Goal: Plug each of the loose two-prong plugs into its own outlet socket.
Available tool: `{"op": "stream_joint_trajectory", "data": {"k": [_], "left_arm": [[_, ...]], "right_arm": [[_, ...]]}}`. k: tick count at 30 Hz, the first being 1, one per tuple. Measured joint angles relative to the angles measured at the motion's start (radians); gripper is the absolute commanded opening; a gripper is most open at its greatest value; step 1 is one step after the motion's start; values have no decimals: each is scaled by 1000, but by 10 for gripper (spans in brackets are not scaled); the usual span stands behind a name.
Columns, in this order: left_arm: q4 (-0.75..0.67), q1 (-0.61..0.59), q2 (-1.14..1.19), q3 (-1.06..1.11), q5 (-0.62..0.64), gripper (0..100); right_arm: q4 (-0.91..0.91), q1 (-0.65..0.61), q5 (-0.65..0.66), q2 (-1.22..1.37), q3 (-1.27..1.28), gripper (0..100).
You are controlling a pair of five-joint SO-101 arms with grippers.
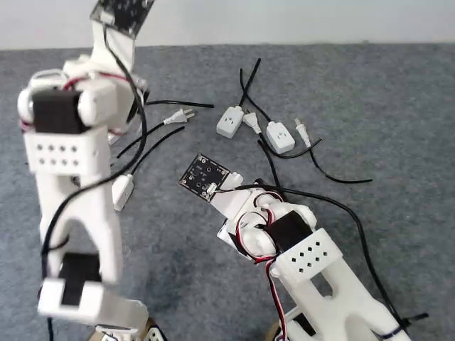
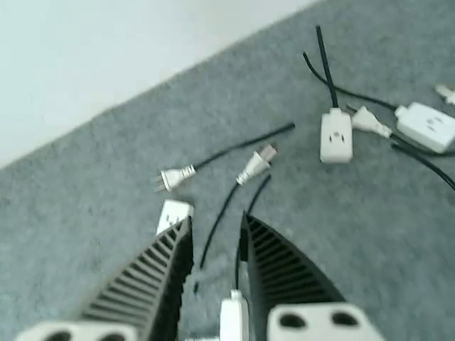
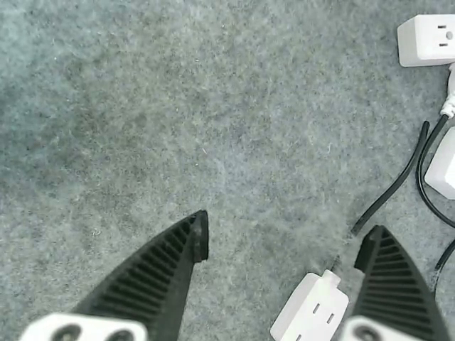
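My left gripper (image 2: 217, 219) hangs open by a narrow gap above the grey carpet. A white outlet socket (image 2: 233, 316) with a black cord shows low between its fingers; I cannot tell whether they touch it. Beyond the tips lie two loose plugs (image 2: 174, 176) (image 2: 256, 165) and another socket (image 2: 173, 213). My right gripper (image 3: 288, 231) is wide open over bare carpet, with a socket (image 3: 311, 311) beside one finger. Farther back lie two sockets (image 1: 229, 121) (image 1: 280, 136), a plug (image 1: 251, 122) between them and another plug (image 1: 301, 131) at their right.
Black cords (image 1: 334, 177) trail over the carpet around the sockets and past the right arm (image 1: 306, 256). The tall left arm (image 1: 71, 156) hides part of the table's left side. A pale wall (image 1: 284, 21) borders the back.
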Motion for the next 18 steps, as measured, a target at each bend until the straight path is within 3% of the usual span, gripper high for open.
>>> {"op": "stream_joint_trajectory", "data": {"k": [8,14,18], "left_arm": [[-71,54,-342,493,-37,103],[-278,64,-601,941,-84,103],[-423,63,-733,1211,-118,103]], "right_arm": [[0,0,0,0,0,339],[0,6,0,0,0,339],[5,84,-2,0,-2,339]]}}
